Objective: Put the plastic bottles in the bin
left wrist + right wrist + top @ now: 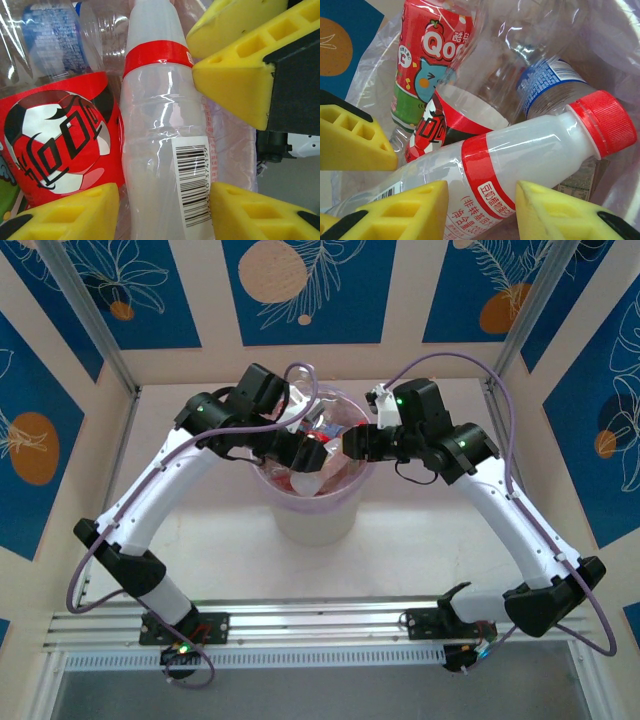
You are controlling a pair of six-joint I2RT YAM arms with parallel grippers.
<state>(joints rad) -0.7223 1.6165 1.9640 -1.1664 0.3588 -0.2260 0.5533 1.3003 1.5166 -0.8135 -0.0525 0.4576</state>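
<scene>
The red-capped milky bottle lies in the mouth of the bin, at the centre of the top view, on the other plastic bottles. It looks light, thin-walled and slippery, so the mid-body is best to hold. The left gripper pinches its body. The right gripper straddles its shoulder; whether it presses, I cannot tell.
</scene>
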